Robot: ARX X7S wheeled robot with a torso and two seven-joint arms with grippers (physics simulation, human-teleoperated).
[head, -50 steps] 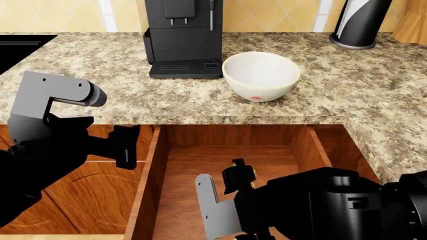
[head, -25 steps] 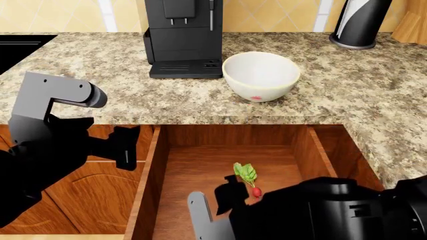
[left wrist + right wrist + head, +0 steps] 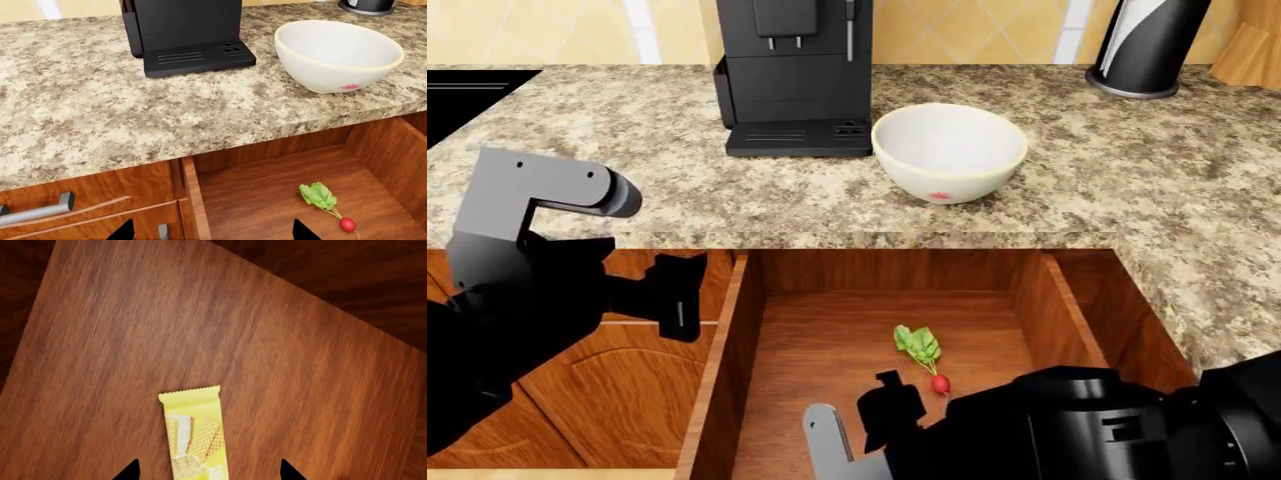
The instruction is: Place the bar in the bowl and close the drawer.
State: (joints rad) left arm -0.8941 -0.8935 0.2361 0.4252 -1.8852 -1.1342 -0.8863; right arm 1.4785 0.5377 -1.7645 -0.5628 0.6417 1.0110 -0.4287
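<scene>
- Head view: my left arm hangs over the cabinet front beside the open drawer (image 3: 741, 330); its claw (image 3: 681, 295) points toward the drawer's wall, and from here I cannot tell how its jaws stand.
- Head view: the bowl (image 3: 948, 152) sits upright on the counter (image 3: 587, 150), just beside the black coffee machine (image 3: 794, 75). A dark cylinder (image 3: 1148, 45) stands at the counter's far right.
- Head view: a radish (image 3: 924, 355) lies on the drawer floor. My right arm's bulk fills the near end of the drawer; I cannot see the right claw's tips, and the bar is hidden here.
- Left wrist view: two dark fingertips (image 3: 123, 231) of my left claw (image 3: 212, 232) show at the frame edge, set wide apart with nothing between them. Bowl (image 3: 337, 55), coffee machine (image 3: 183, 35) and radish (image 3: 327, 202) are all visible, with a silver handle (image 3: 37, 211) on the neighbouring cabinet front.
- Right wrist view: the bar (image 3: 195, 437) lies flat on the drawer floor (image 3: 267, 355), yellow wrapper with a wafer print. My right claw (image 3: 208, 471) is spread, one fingertip (image 3: 128, 471) either side of the bar, neither touching it. The bar's near end runs out of frame.
</scene>
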